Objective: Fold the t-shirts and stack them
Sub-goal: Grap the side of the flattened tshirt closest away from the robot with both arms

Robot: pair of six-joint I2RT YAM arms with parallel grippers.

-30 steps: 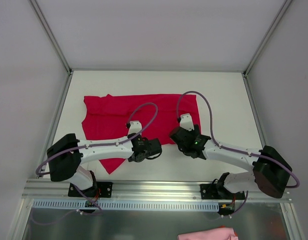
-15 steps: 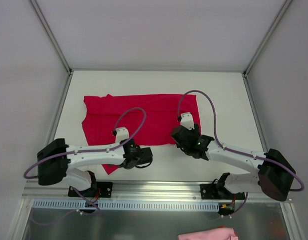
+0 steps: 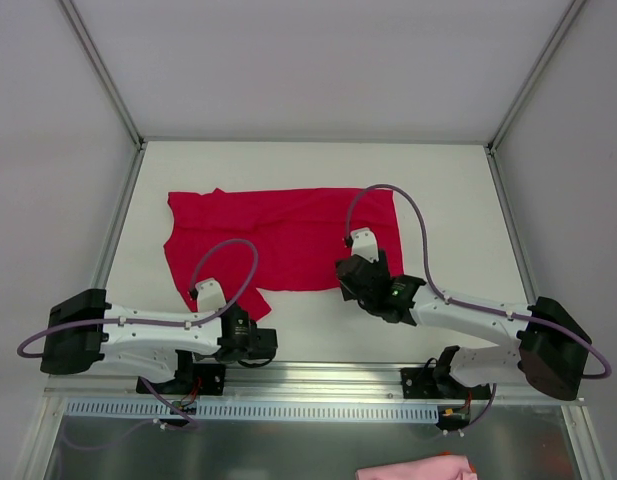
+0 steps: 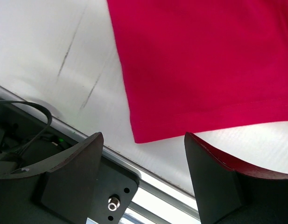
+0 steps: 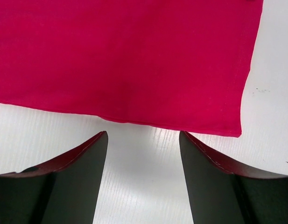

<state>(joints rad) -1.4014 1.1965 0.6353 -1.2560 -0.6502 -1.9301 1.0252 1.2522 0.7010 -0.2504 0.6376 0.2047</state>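
Note:
A crimson t-shirt [image 3: 288,235] lies spread flat across the middle of the white table [image 3: 448,200]. My left gripper [image 3: 258,345] hangs open by the table's near edge with nothing between its fingers. In the left wrist view, a corner of the t-shirt [image 4: 190,60] lies just ahead of the left gripper [image 4: 144,137]. My right gripper [image 3: 348,280] hovers open at the shirt's near hem, right of centre. In the right wrist view, the hem of the t-shirt [image 5: 134,60] runs just beyond the tips of the right gripper [image 5: 143,134], with bare table between the fingers.
The metal rail [image 3: 318,375] and the arm bases run along the near edge. The left arm's base plate [image 4: 111,196] shows under the left fingers. A pink cloth bundle [image 3: 413,468] lies on the lower shelf in front. Frame posts stand at the table's back corners.
The left gripper has opened, let go of the shirt and drawn back left toward the near edge. The right gripper stayed open and shifted slightly left along the hem.

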